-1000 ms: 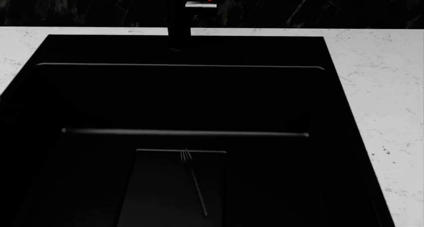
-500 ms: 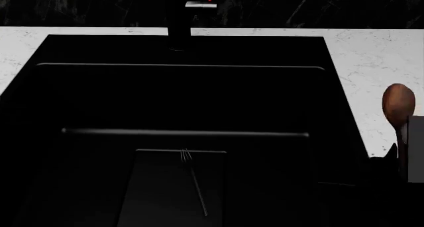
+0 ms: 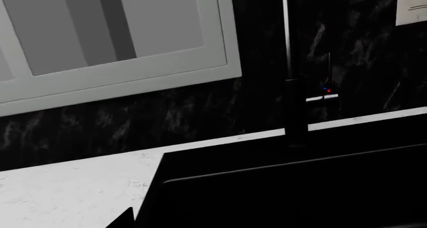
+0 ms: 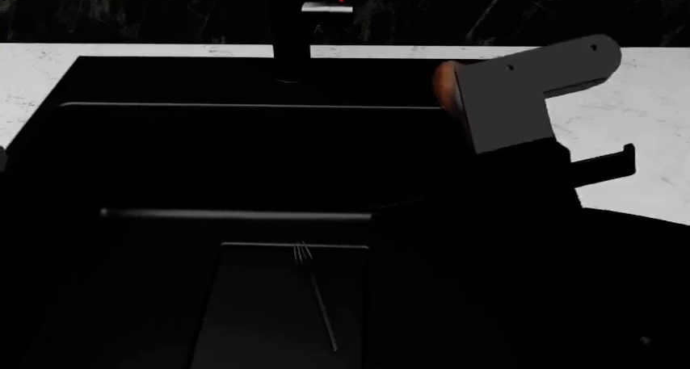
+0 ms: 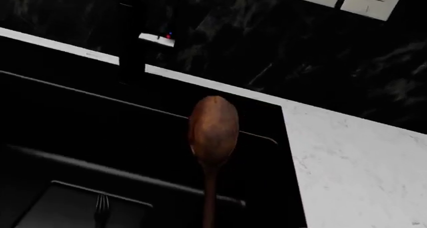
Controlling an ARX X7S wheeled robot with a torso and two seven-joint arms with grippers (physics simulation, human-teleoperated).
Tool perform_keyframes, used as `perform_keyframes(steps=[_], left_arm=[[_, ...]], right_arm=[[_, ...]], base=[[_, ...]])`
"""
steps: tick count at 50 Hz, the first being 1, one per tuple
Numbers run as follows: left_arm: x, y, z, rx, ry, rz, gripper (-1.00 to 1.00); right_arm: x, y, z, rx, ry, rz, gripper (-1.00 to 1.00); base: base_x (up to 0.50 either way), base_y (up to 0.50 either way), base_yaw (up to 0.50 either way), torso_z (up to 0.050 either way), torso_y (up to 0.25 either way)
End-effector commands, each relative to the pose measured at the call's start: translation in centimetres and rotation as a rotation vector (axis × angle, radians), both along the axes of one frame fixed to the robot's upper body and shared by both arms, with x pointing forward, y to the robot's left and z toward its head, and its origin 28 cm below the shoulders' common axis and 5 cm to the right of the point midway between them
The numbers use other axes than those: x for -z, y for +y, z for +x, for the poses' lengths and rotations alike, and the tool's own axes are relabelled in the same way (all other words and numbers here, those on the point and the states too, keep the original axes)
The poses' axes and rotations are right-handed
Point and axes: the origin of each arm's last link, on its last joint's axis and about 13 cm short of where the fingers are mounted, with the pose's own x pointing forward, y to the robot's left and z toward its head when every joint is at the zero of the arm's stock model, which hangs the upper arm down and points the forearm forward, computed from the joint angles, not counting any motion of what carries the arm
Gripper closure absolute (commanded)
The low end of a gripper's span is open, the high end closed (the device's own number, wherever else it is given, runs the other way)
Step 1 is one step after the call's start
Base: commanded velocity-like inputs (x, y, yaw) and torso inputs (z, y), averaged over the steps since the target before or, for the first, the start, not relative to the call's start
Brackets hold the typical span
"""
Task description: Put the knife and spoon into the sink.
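Our right arm holds the spoon over the sink.

In the head view our right gripper [image 4: 474,102] is mostly hidden behind its own grey housing, so we cannot see how far its jaws stand apart; the spoon [image 5: 213,130] rises from it in the right wrist view, reddish-brown bowl ahead of the gripper and above the black sink [image 4: 270,159]; only a sliver of that bowl shows beside the housing in the head view; the faucet [image 5: 131,43] stands beyond the gripper on the sink's black back rim; a thin fork [image 4: 316,292] lies on the sink floor, below and nearer us; our left gripper is out of sight; the knife does not show.
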Motion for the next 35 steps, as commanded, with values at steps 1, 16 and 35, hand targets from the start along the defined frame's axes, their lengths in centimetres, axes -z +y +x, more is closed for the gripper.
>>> perform_keyframes(steps=[1,16,35], left_arm=[[0.1,-0.1,0.2,0.008,0.000,-0.003,-1.00],[0.1,-0.1,0.3,0.010,-0.003,0.000,-1.00],[0.3,-0.2,0.4,0.015,0.001,-0.002,-1.00]], right_arm=[[-0.1,1.6,3.6,-0.077,0.088,-0.069,1.00],[3.6,2.6,6.9,-0.096,0.254,-0.184,1.00],[9.6,3.4,6.7,-0.174,0.436,-0.325,1.00]], base=[[0.00,0.00,0.00,0.000,0.000],[0.00,0.00,0.00,0.000,0.000],[0.00,0.00,0.00,0.000,0.000]])
